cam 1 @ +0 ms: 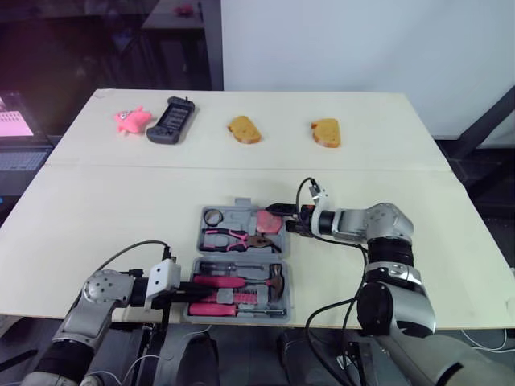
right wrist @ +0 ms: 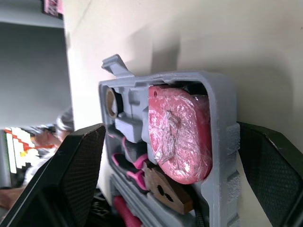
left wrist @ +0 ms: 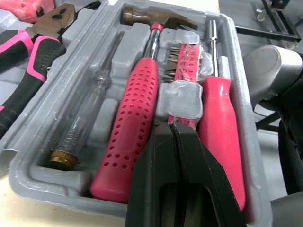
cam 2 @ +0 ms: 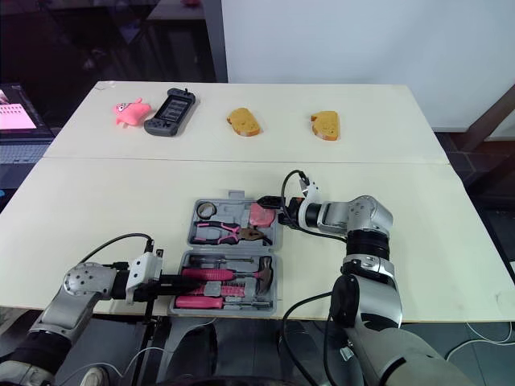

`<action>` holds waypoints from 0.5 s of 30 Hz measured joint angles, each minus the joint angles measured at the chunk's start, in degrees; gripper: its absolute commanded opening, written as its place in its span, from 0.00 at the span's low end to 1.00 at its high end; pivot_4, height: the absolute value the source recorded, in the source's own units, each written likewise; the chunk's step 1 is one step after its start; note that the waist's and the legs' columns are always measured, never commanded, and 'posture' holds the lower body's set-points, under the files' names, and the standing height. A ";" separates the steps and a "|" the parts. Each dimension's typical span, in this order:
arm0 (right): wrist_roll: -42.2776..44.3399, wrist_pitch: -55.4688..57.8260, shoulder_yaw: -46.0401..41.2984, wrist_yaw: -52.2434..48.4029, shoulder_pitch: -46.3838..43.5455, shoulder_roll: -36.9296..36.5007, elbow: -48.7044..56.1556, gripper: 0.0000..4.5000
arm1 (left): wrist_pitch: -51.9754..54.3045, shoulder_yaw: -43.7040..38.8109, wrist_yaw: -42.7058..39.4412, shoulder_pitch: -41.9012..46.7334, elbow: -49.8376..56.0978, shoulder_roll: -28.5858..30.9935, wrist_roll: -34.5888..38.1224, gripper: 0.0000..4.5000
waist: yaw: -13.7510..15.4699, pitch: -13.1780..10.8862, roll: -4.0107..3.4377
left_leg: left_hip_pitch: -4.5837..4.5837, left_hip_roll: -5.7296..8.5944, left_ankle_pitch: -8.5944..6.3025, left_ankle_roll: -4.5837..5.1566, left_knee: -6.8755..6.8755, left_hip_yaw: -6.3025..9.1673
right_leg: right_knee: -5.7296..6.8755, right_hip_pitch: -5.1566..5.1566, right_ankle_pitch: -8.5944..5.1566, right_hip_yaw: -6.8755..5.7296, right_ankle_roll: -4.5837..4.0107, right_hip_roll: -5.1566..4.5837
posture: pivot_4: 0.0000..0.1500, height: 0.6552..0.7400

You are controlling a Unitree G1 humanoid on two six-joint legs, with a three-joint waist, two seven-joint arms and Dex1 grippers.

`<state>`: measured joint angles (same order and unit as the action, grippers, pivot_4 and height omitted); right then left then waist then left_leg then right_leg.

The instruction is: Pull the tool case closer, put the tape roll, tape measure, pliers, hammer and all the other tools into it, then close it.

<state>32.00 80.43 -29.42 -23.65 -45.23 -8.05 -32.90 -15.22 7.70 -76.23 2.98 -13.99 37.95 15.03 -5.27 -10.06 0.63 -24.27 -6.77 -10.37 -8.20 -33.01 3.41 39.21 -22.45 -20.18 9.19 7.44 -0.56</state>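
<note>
Low in the centre of the head view, the case (cam 1: 240, 212) lies open on the table (cam 1: 121, 201), by its bottom edge. Its upper half holds the tape roll (cam 1: 213, 216), pliers (cam 1: 233, 238) and pink tape measure (cam 1: 269, 221). Its lower half holds the hammer (cam 1: 241, 279) and a red screwdriver (left wrist: 220, 132). The right gripper (cam 1: 280, 219) is at the case's upper right corner, its fingers spread wide on either side of the tape measure. The left gripper (left wrist: 171, 126) reaches in from lower left, its fingers pressed together over the lower half's rim, with the tips between hammer handle and screwdriver. Across the top of the frame sit a pink toy (cam 1: 131, 120), a handheld (cam 1: 170, 121) and two bread slices (cam 1: 244, 129).
</note>
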 measured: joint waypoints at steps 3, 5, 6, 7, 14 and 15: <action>1.82 0.81 0.34 -1.79 0.47 -0.31 1.97 0.99 | 0.13 0.00 0.08 0.19 -0.07 0.18 -0.01 0.00 | -0.48 -0.02 -0.08 | -0.01 0.00 -0.01 0.01 0.02 0.00 | 0.00 -0.01 0.00 0.00 0.01 0.00 | 1.00 0.99; 2.84 1.24 1.71 -3.14 1.43 -0.55 4.60 0.99 | 0.21 0.01 0.23 0.23 -0.06 0.18 0.00 0.00 | -0.54 -0.02 -0.10 | -0.01 0.00 -0.01 0.02 0.03 0.01 | 0.00 -0.01 -0.01 0.00 0.02 0.00 | 1.00 0.99; 3.22 1.38 2.38 -3.63 2.08 -0.56 6.10 0.99 | 0.27 0.01 0.28 0.24 -0.05 0.17 0.00 0.00 | -0.53 -0.02 -0.10 | -0.01 0.00 -0.01 0.02 0.03 0.00 | 0.00 -0.02 -0.01 0.00 0.02 0.00 | 1.00 0.99; 3.69 1.57 3.05 -4.24 2.90 -0.61 8.06 0.99 | 0.49 0.01 0.29 0.25 0.03 0.17 0.02 0.00 | -0.52 -0.02 -0.10 | -0.02 0.00 -0.01 0.02 0.03 0.00 | 0.00 -0.02 -0.01 0.00 0.02 0.00 | 1.00 0.99; 6.55 3.35 4.78 -5.91 4.59 -1.03 14.07 0.99 | 4.16 -0.30 1.03 0.11 1.58 0.21 0.82 0.00 | -0.58 -0.02 -0.10 | -0.04 0.00 -0.01 0.02 0.00 0.01 | 0.00 -0.03 -0.02 0.00 0.02 0.00 | 1.00 0.99; 7.03 3.67 4.81 -5.97 4.71 -1.03 14.61 0.99 | 5.96 -0.57 1.44 -0.24 2.59 0.25 1.44 0.00 | -0.57 -0.02 -0.10 | -0.07 0.00 -0.01 0.02 0.00 0.01 | 0.00 -0.05 -0.02 0.00 0.02 0.00 | 1.00 0.99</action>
<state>39.02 84.10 -24.61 -29.62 -40.51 -9.08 -18.29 -9.25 7.13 -74.80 2.75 -11.39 38.20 16.47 -5.83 -10.08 0.53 -24.34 -6.77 -10.38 -8.18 -33.01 3.42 39.21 -22.49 -20.20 9.19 7.45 -0.56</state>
